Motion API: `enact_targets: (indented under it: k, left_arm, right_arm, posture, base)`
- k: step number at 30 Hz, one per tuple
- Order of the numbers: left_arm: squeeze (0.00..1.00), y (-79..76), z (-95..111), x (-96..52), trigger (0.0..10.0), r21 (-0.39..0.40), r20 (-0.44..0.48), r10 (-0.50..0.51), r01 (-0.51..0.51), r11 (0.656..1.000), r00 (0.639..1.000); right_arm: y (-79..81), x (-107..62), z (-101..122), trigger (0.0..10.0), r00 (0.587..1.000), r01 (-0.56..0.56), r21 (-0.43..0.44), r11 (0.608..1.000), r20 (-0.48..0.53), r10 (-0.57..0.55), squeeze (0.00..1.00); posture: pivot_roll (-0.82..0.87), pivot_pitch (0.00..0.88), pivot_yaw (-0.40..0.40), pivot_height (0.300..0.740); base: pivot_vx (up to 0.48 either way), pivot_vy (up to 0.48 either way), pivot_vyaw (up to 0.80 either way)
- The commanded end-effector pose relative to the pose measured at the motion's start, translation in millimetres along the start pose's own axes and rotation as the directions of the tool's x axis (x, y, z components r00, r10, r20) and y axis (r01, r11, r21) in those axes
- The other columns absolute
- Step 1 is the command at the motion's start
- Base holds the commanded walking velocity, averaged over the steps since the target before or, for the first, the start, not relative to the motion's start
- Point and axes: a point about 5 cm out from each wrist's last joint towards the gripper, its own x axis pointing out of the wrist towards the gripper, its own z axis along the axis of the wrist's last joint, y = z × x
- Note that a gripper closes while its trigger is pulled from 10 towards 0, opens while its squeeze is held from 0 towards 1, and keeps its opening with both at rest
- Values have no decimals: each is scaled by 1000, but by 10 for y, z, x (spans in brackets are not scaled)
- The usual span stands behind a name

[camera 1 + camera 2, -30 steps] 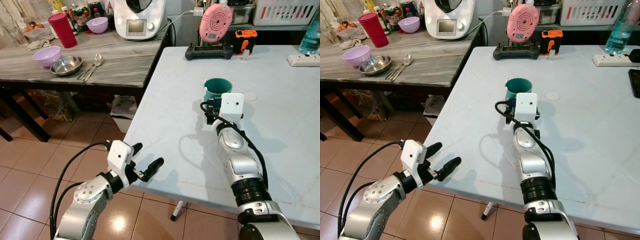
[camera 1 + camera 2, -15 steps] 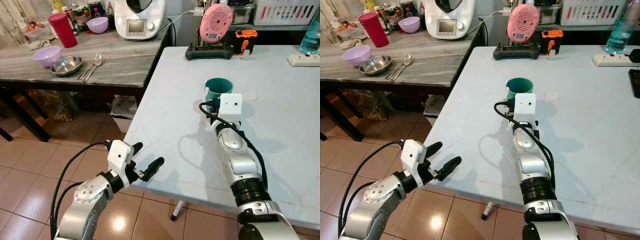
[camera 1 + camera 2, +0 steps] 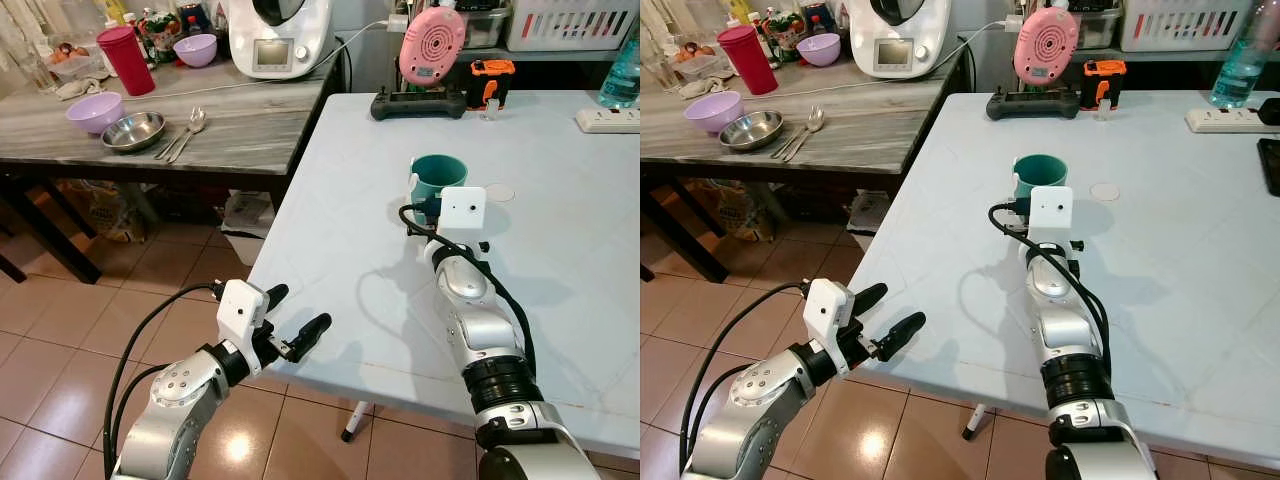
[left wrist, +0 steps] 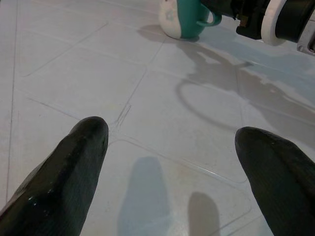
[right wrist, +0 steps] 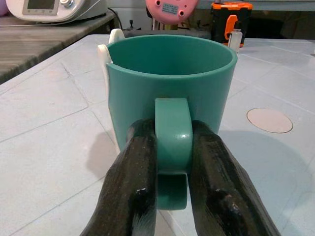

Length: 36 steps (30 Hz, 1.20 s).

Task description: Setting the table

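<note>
A teal mug (image 3: 437,172) stands upright on the white table (image 3: 330,200), its handle toward me. My right gripper (image 5: 172,135) is shut on the mug's handle (image 5: 173,129), one black finger on each side, and its wrist housing (image 3: 463,209) hides the fingers from the head camera. My left gripper (image 3: 298,308) is open with nothing between its fingers. It hovers at the table's near left corner, low over the tabletop, with the mug (image 4: 183,18) far ahead of its fingers (image 4: 74,162).
A dark wooden side table (image 3: 240,125) at the left carries purple bowls (image 3: 94,112), a steel bowl (image 3: 132,131), spoons (image 3: 186,132), a red cup (image 3: 125,59) and a white appliance (image 3: 278,36). A pink device (image 3: 431,46), a power strip (image 3: 607,120) and a round disc (image 3: 499,192) lie beyond the mug.
</note>
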Motion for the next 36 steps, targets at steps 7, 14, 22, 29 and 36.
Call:
enact_targets:
  k: [7,14,22,29,36]
  left_arm:
    - [0,56,64,42,10000,10,30,23,-23,1000,999]
    - [0,160,183,88,10000,16,86,101,-103,995,991]
    - [0,243,214,160,10000,8,109,183,-185,983,977]
    - [0,246,232,226,10000,9,114,182,-185,983,977]
    - [0,246,232,226,10000,9,114,182,-185,983,977]
  right_arm:
    - [-50,-63,-61,0,1000,0,0,1000,0,0,0]
    - [-107,-121,-2,10000,999,-5,11,1000,51,5,0]
    - [-182,-210,99,10000,994,-3,38,999,110,-1,0]
    - [-233,-232,123,10000,992,4,2,1000,125,-4,0]
    - [-233,-232,123,10000,992,4,2,1000,125,-4,0]
  posture:
    - [-204,30,112,740]
    - [-206,8,104,740]
    - [-228,0,104,740]
    - [-237,0,105,740]
    - [-237,0,105,740]
  base:
    - [0,0,0]
    - [0,0,0]
    - [0,0,0]
    - [0,0,0]
    - [0,0,0]
